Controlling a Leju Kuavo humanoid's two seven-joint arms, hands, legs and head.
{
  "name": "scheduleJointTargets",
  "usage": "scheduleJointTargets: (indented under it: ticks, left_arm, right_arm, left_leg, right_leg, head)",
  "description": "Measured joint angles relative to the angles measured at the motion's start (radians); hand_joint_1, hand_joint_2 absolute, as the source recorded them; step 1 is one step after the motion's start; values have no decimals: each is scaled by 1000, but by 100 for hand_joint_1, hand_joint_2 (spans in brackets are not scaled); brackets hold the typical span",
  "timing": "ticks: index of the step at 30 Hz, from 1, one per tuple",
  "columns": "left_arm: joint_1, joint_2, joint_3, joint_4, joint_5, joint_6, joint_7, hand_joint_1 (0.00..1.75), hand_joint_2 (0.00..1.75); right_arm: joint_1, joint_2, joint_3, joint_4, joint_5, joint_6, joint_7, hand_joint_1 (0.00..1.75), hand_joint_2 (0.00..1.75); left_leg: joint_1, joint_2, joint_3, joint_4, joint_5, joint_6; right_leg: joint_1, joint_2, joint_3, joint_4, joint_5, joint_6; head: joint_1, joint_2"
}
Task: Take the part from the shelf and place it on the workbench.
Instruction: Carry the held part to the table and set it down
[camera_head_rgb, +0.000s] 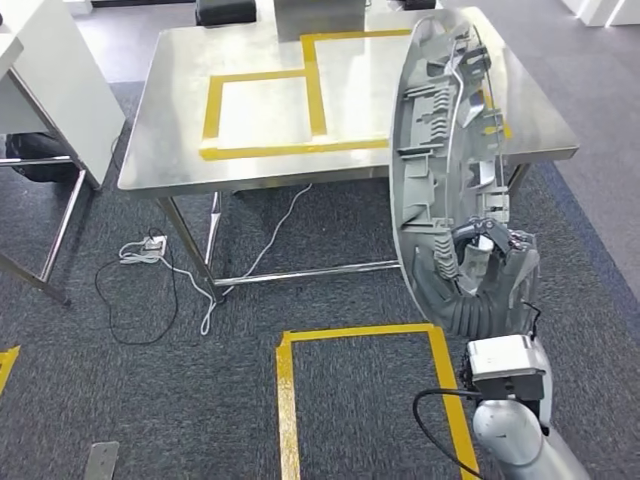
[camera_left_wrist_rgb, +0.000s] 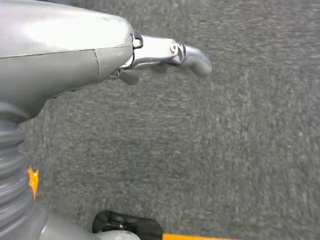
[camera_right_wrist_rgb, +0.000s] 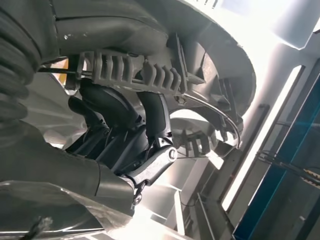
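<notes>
The part (camera_head_rgb: 445, 160), a large grey oval moulding with ribs and clips on its inner face, is held upright on edge at the right of the head view, in front of the workbench's right end and partly overlapping it. It is carried in the air and is not set down on the bench. The workbench (camera_head_rgb: 181, 150), a steel-topped table, is marked on its surface with yellow tape outlines (camera_head_rgb: 313, 95). A second yellow tape rectangle (camera_head_rgb: 285, 400) is laid on the dark carpet (camera_head_rgb: 151, 400) before the bench. A white table (camera_head_rgb: 53, 90) is seen at the far left, and a white power strip (camera_head_rgb: 155, 243) with loose cables lies on the carpet under the bench.

The right hand (camera_head_rgb: 483, 260) is clamped on the lower rim of the part; in the right wrist view the dark fingers (camera_right_wrist_rgb: 154, 112) are hooked over a ribbed section of the part (camera_right_wrist_rgb: 128, 70), with the right hand (camera_right_wrist_rgb: 124, 130) closed around it.

The left hand (camera_left_wrist_rgb: 75, 55) is seen over the carpet (camera_left_wrist_rgb: 211, 150) with nothing in it; one finger (camera_left_wrist_rgb: 170, 52) is extended, and whether the rest are apart or curled cannot be told.
</notes>
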Motion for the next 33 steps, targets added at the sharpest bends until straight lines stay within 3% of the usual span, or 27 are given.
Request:
scheduleJointTargets:
  ticks: [2,4,7,8,9,11,12,13,15,17,19,22,23,24,25,28,29,31,33]
  left_arm:
    - [0,0,0,0,0,1,0,0,175]
    - [0,-2,1,0,0,2,0,0,175]
    - [-3,-3,1,0,0,3,0,0,175]
    - [-2,-3,1,0,0,3,0,0,175]
    - [-2,-3,1,0,0,3,0,0,175]
    - [-1,-5,1,0,0,3,0,0,175]
    - [-2,-5,1,0,0,3,0,0,175]
    - [-2,-5,1,0,0,3,0,0,175]
    - [-4,-5,1,0,0,3,1,0,175]
    - [-5,-5,1,0,0,3,1,0,175]
    - [-7,-6,1,0,-1,3,0,0,175]
    - [-6,-6,1,0,-2,3,1,0,175]
    - [-5,-6,1,0,-2,3,1,0,175]
    - [-3,-6,1,0,-2,3,1,0,175]
    - [-2,-6,1,0,-2,3,1,0,175]
    - [-1,-5,1,0,-2,2,1,0,175]
    - [-1,-5,1,0,-2,2,1,0,175]
    - [-4,-5,1,0,-2,2,2,0,175]
    - [-6,-6,1,0,-1,2,2,0,175]
  right_arm:
    - [2,0,-2,0,-3,1,1,175,175]
    - [2,0,-6,1,-4,1,2,175,175]
    - [-2,0,-7,2,-5,2,-1,175,175]
    - [-2,0,-7,3,-5,2,-1,175,175]
    - [-1,0,-7,5,-5,2,0,175,175]
    - [1,0,-8,8,-5,3,2,175,175]
    - [0,0,-9,9,-5,3,2,175,175]
    - [-4,0,-10,9,-5,3,2,175,175]
    - [-11,0,-11,8,-5,5,1,175,175]
    - [-11,1,-12,8,-5,5,2,175,175]
    - [-11,1,-14,8,-5,4,3,175,175]
    - [-12,2,-15,8,-2,4,3,175,175]
    - [-11,2,-15,8,-2,4,3,175,175]
    - [-10,2,-15,9,-2,4,4,175,175]
    - [-9,2,-15,9,-2,4,5,175,175]
    - [-10,2,-15,9,1,5,5,175,175]
    - [-11,3,-15,9,2,4,5,175,175]
    - [-13,3,-16,8,4,3,5,175,175]
    - [-12,3,-18,8,5,3,6,175,175]
  left_leg:
    - [3,6,15,-23,-8,3]
    - [9,13,35,-42,-10,10]
    - [10,23,53,-46,-24,16]
    - [10,26,61,-46,-32,16]
    - [10,29,71,-45,-40,15]
    - [10,33,96,-45,-58,10]
    - [8,36,106,-45,-67,6]
    - [7,38,112,-44,-75,1]
    - [3,46,115,-44,-83,-8]
    - [4,54,119,-43,-92,-18]
    - [6,51,102,4,-118,-29]
    - [11,46,-9,201,-186,-41]
    - [12,46,-42,249,-192,-42]
    - [13,46,-61,269,-182,-43]
    - [14,45,-59,237,-139,-41]
    - [13,22,-8,52,2,-30]
    - [12,15,5,18,6,-25]
    - [10,12,19,-8,-16,-16]
    - [14,16,32,-26,-26,-8]
  right_leg:
    - [-3,-1,-1,-4,-4,13]
    - [-1,-20,-25,39,-26,22]
    - [-3,-43,-140,224,-85,31]
    - [-3,-45,-171,261,-82,34]
    - [-3,-46,-183,261,-57,35]
    - [-3,-57,-152,154,36,33]
    - [1,-68,-126,94,69,29]
    - [4,-77,-101,44,85,23]
    - [11,-82,-78,8,75,9]
    - [8,-70,-71,-2,66,-3]
    - [3,-62,-58,-10,61,-14]
    - [2,-47,-41,-13,49,-24]
    - [2,-41,-35,-13,43,-24]
    - [2,-36,-28,-13,39,-24]
    - [2,-29,-17,-13,31,-22]
    - [3,-11,14,-13,6,-11]
    - [3,-7,16,-13,0,-6]
    - [1,-1,17,-16,-5,8]
    - [0,-11,9,-11,-14,19]
  head:
    - [-2,0]
    - [2,0]
    - [7,0]
    - [8,0]
    - [8,0]
    - [9,0]
    - [8,0]
    - [9,0]
    - [8,0]
    - [6,0]
    - [4,0]
    - [3,0]
    - [3,0]
    - [3,0]
    - [3,0]
    - [4,0]
    - [3,0]
    - [2,0]
    - [3,0]
